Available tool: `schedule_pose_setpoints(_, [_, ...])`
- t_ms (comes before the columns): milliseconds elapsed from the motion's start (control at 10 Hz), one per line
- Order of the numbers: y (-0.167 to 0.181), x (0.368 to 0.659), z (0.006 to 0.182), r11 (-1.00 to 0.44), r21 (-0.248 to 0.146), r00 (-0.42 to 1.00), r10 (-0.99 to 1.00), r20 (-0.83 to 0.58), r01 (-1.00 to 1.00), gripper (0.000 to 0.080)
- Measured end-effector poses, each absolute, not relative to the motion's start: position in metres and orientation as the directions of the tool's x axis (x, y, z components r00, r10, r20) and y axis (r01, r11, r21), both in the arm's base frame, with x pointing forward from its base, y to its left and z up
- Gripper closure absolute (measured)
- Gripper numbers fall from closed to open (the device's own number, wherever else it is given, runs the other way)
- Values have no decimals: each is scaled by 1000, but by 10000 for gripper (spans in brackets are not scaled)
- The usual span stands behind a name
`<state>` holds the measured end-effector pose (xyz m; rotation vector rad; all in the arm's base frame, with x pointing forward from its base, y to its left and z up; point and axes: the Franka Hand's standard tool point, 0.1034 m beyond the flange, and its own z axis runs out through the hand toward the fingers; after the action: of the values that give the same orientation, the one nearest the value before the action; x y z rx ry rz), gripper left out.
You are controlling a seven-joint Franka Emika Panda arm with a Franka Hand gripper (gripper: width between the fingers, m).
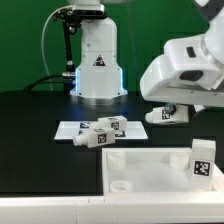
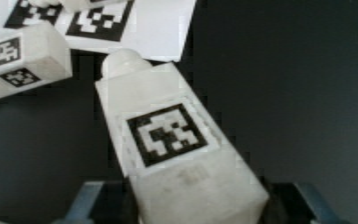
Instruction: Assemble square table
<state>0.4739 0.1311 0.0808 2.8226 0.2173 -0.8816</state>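
Observation:
My gripper (image 1: 168,113) hangs over the black table at the exterior view's right, shut on a white table leg (image 2: 176,135). The leg's square tag faces the wrist camera, and the dark fingers (image 2: 96,200) press on both of its sides. The square tabletop (image 1: 150,172) lies flat at the front, with a round corner hole (image 1: 120,185). One leg (image 1: 203,160) stands upright at the slab's right end. One more leg lies on the marker board (image 1: 72,130), another on the table just in front of it; one of them (image 2: 19,65) shows in the wrist view beside the held leg.
The robot's white base (image 1: 96,65) stands at the back centre, with cables looping to its left. The marker board's tags (image 2: 91,22) lie beyond the held leg's tip. Black table surface (image 1: 30,140) spreads at the exterior view's left.

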Motion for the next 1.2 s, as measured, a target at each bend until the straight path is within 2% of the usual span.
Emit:
schedule_pose_setpoints(100, [133,482,81,-977,112,857,103,-505,183,478])
schedule_pose_setpoints(200, [136,495,91,-989,44,885,108,-453,143,478])
schedule_pose_setpoints(300, [131,533,107,-998,-31,948,68,-312,62,478])
schedule_pose_setpoints(400, [120,549,123,-999,-43,972,38,-231,29,478])
schedule_pose_setpoints(500, [117,561,130,-999,-49,990,30,-137,23,478])
schedule_pose_setpoints(600, [118,561,128,-998,-51,998,30,-55,27,478])
schedule_pose_setpoints(700, [118,556,124,-998,-51,999,31,-36,29,478])
schedule_pose_setpoints(800, [118,564,125,-998,-53,998,28,49,30,478])
schedule_pose_setpoints(900, [115,564,126,-996,-75,995,41,89,48,478])
schedule_pose_setpoints(1000, [99,578,138,-989,-145,996,3,86,15,478])
schedule_pose_setpoints(1100, [80,594,153,-986,-165,991,10,130,31,478])
schedule_pose_setpoints(1200, [58,600,162,-986,-157,983,25,183,54,478])
